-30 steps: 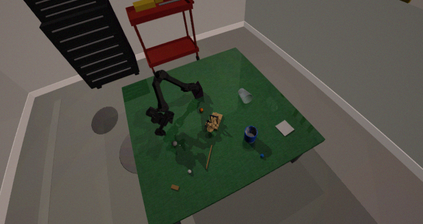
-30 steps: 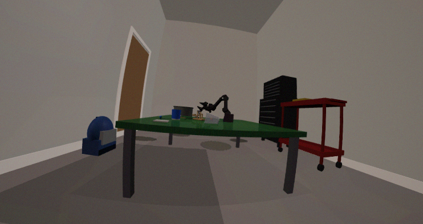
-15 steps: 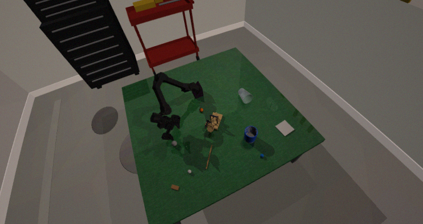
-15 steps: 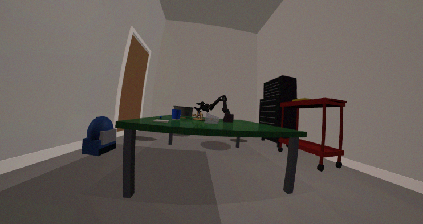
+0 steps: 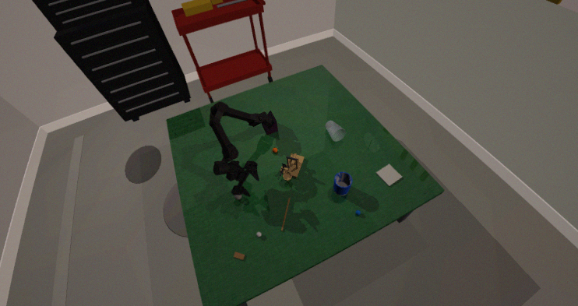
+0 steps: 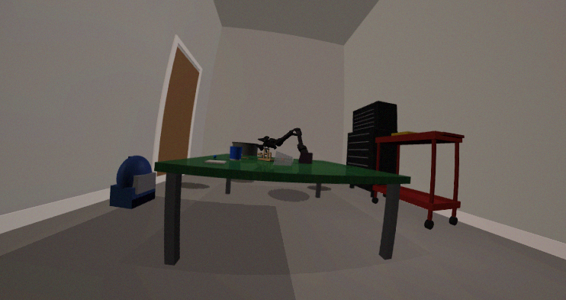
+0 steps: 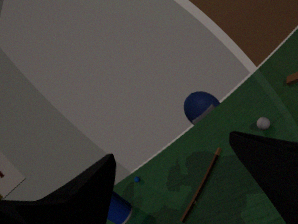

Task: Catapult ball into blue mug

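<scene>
Spread about as wide as it goes and holding nothing, the gripper (image 5: 240,192) hangs roughly level over the green table (image 5: 226,279), right above a pale ball (image 5: 238,198) that peeks out under the fingertips. From where I stand that looks like the ball it means to load, though I can't tell whether the fingers truly straddle it or sit a touch to one side. That's the first risk: if the jaws close off-centre, a round thing like that could squirt out and roll off across the table. A little further out lies a wooden stick (image 5: 286,214), with a white ball (image 5: 259,234) beyond it, so a runaway ball could end up among them and be confused with its twin. Past the arm's elbow sits an orange ball (image 5: 275,150), just beside the wooden catapult (image 5: 291,167). The catapult looks light and spindly. A clumsy drop into it, or a knock from the wrist, could tip it or trip it too soon. Further on stands the blue mug (image 5: 342,182), upright and well apart from the catapult. Its mouth is small, so even slight misaim would send the shot toward the small blue ball (image 5: 357,212) or the white tile (image 5: 389,174) instead.
</scene>
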